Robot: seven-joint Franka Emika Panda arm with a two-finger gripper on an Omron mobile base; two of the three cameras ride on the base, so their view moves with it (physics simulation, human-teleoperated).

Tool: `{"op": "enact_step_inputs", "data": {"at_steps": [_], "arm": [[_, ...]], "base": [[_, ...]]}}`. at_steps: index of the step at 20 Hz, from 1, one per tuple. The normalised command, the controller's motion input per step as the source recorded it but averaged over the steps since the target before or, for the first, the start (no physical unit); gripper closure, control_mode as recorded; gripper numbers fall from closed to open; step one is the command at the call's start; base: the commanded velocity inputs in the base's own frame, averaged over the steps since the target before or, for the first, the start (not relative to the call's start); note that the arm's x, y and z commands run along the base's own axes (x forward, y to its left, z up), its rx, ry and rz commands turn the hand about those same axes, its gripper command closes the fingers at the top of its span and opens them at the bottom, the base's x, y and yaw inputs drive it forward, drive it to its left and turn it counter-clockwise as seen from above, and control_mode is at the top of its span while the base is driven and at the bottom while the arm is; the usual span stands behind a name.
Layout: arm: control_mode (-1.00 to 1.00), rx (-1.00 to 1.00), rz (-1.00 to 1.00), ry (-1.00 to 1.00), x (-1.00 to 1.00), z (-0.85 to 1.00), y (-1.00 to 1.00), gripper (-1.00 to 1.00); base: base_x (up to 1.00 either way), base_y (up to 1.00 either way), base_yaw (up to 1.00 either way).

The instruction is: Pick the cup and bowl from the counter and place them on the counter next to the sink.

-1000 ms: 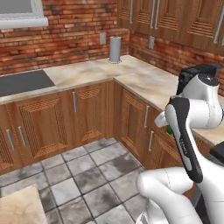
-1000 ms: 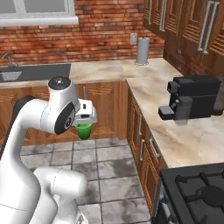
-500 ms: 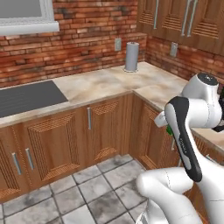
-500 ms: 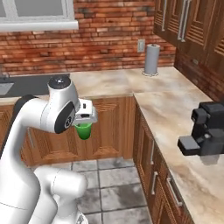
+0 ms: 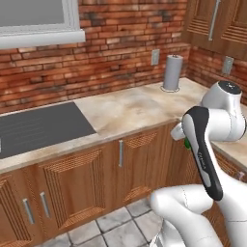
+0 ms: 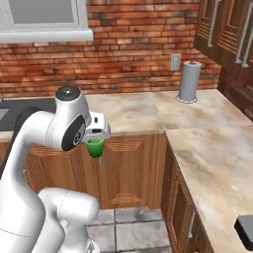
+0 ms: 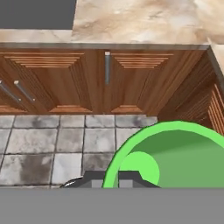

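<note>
— Since the earlier frame, what has been shifted?
— Both base views; the sink (image 5: 41, 128) is brought nearer.
— And the cup (image 6: 94, 147)?
— Clamped in the gripper (image 6: 97, 144), held above floor tiles (image 7: 52, 148), before the counter (image 6: 148, 111); a paper-towel roll (image 6: 189, 81) is seen beyond.

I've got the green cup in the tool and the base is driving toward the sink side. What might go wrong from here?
1. The cup hangs below the tool, higher than the counter top and still well short of the cabinet fronts; it may strike the edge if lowered too soon.
2. Little of the grip shows, so a jolt might loosen the cup over the tiled floor.
3. The sink lies beside the drop spot; released too far over, the cup could land in it.
</note>
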Motion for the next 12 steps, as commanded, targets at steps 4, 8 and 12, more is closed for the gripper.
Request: {"op": "enact_step_inputs", "data": {"at_steps": [4,8,12], "arm": [[1.0,0.0,0.0,0.0,0.0,0.0,0.0,1.0],[1.0,0.0,0.0,0.0,0.0,0.0,0.0,1.0],[1.0,0.0,0.0,0.0,0.0,0.0,0.0,1.0]], "base": [[1.0,0.0,0.16],[0.93,0.0,0.16],[0.81,-0.02,0.17]]}}
